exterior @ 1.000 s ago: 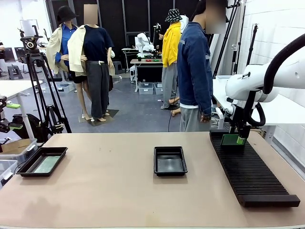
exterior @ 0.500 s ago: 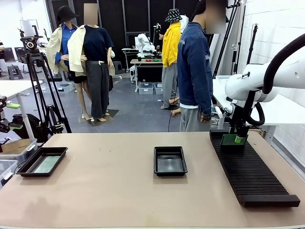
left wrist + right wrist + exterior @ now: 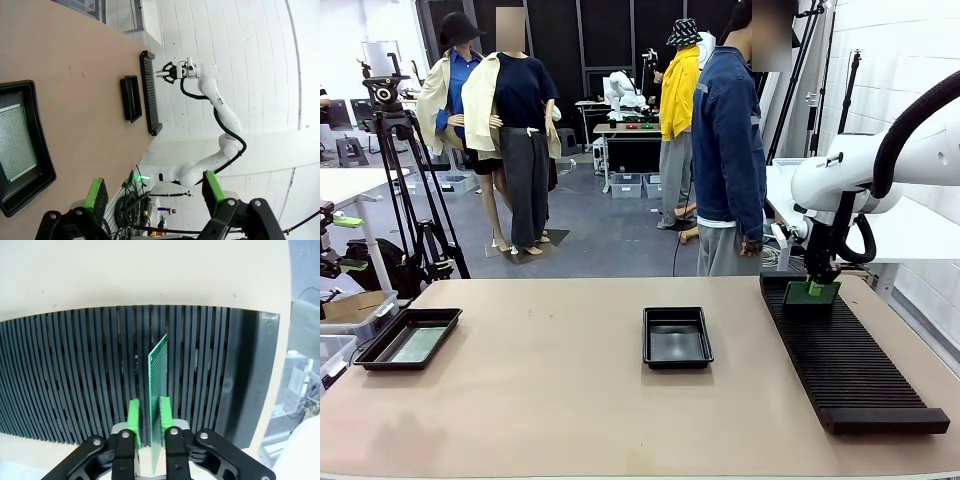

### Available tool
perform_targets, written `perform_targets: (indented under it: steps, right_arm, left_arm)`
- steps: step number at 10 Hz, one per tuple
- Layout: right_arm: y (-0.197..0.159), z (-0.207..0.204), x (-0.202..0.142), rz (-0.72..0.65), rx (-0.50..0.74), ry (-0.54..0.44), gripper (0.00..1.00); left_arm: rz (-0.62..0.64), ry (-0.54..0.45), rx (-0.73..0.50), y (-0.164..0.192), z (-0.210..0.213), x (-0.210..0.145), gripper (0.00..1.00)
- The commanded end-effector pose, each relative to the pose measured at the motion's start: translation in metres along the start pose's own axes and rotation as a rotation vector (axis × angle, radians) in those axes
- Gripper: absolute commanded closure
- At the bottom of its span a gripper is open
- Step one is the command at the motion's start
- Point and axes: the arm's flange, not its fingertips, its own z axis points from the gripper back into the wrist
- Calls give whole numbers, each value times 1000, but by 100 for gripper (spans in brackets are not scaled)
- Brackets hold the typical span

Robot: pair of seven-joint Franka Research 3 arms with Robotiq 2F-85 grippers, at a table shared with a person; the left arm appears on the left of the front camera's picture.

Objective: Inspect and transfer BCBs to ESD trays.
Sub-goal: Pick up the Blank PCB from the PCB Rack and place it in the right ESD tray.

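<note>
Front view: you have the right gripper [image 3: 820, 290] at the far end of the rack [image 3: 850, 370], over an upright board [image 3: 800, 292]. The left tray [image 3: 380, 345] holds a second board [image 3: 418, 345]; the middle tray [image 3: 677, 312] looks bare

Left wrist view: left gripper [image 3: 155, 192] wide, holding nothing, off the table's left side

Right wrist view: jaws narrow, pads [image 3: 134, 422] flanking the slotted board; you cannot tell if the grip is firm

Progress, judged: one transfer done; this one barely begun, inspection and placing left

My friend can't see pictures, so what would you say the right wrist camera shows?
A thin green circuit board stands on edge in a slot of a black ribbed rack on a tan table. The right gripper has its green pads close on either side of it.
</note>
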Motion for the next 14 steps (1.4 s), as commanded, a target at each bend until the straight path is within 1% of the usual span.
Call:
perform_targets:
  steps: [1,10,14]
  right_arm:
    - [1,2,3,-18,-13,45,100]
    - [-1,2,1,-27,7,47,100]
    - [0,40,3,-60,27,51,100]
  left_arm:
    - [3,-7,9,-1,1,1,0]
    - [3,-7,9,-1,1,1,0]
    - [3,-7,9,-1,1,1,0]
